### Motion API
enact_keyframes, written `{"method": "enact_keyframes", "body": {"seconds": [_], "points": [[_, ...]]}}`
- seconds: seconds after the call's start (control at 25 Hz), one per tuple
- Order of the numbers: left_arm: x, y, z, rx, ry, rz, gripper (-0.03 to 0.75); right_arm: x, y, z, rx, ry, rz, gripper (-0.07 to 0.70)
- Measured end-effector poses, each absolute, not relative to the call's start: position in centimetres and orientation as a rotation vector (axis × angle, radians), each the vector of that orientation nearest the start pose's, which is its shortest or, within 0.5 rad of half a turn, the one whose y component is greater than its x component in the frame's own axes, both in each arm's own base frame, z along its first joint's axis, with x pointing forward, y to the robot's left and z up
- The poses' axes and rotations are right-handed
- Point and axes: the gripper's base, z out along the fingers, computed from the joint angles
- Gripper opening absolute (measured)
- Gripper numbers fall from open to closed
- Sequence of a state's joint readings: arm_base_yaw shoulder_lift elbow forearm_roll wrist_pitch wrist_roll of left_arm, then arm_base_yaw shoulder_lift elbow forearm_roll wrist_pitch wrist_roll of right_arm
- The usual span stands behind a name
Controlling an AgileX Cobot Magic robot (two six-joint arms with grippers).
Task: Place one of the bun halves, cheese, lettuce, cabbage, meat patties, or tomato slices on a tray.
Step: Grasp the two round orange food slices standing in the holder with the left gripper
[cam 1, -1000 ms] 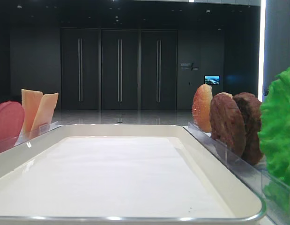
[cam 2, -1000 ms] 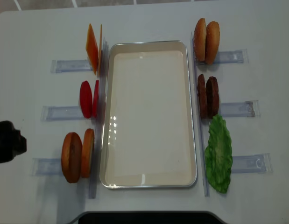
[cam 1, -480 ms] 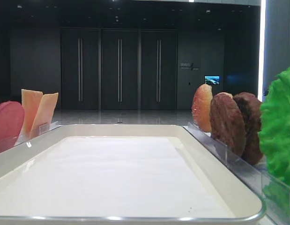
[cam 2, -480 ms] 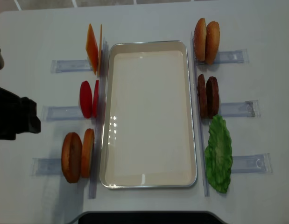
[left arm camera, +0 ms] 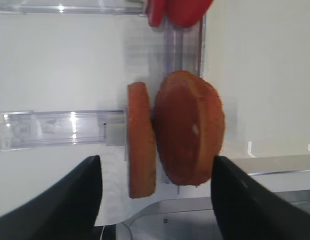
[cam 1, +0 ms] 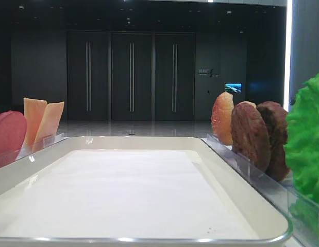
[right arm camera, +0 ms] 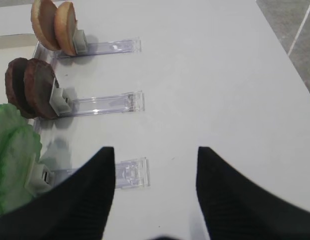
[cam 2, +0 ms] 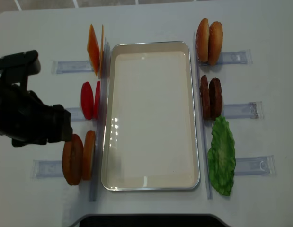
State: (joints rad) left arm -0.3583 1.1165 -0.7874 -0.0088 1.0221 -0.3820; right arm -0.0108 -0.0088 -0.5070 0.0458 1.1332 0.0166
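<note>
The cream tray (cam 2: pixel 151 179) lies mid-table, empty. On its left stand cheese (cam 2: pixel 93 48), tomato slices (cam 2: pixel 87 100) and two bun halves (cam 2: pixel 73 159). On its right stand two more bun halves (cam 2: pixel 208 41), meat patties (cam 2: pixel 210 97) and lettuce (cam 2: pixel 222 156). Cabbage is out of view. My left gripper (left arm camera: pixel 156 158) is open, hovering over the lower-left bun halves (left arm camera: pixel 187 135), its fingers either side of them and apart from them. My right gripper (right arm camera: pixel 155 150) is open over bare table, right of the lettuce (right arm camera: pixel 12 155).
Clear plastic rack strips (cam 2: pixel 68 66) hold each food upright along both long sides of the tray. The left arm (cam 2: pixel 28 118) covers the strip beside the tomato slices. A dark edge (cam 2: pixel 146 220) runs along the table's near side.
The left arm has swung in from the left edge of the overhead view, rightward, until its gripper hangs over the lower-left bun halves. The food and tray have not moved.
</note>
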Motion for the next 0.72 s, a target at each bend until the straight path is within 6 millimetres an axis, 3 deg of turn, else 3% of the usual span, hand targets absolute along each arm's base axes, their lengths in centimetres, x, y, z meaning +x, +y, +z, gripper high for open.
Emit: {"method": "enact_keyframes", "body": {"seconds": [0.4, 0.72], "points": [[17.2, -11.1, 25.0, 0.061, 2.901, -0.176, 0.517, -1.0, 0.4, 27.3, 0.024, 2.100, 0.059, 0.355], [18.2, -11.9, 23.7, 0.069, 2.914, -0.129, 0.517, -1.0, 0.4, 27.3, 0.024, 2.100, 0.059, 0.355]]}}
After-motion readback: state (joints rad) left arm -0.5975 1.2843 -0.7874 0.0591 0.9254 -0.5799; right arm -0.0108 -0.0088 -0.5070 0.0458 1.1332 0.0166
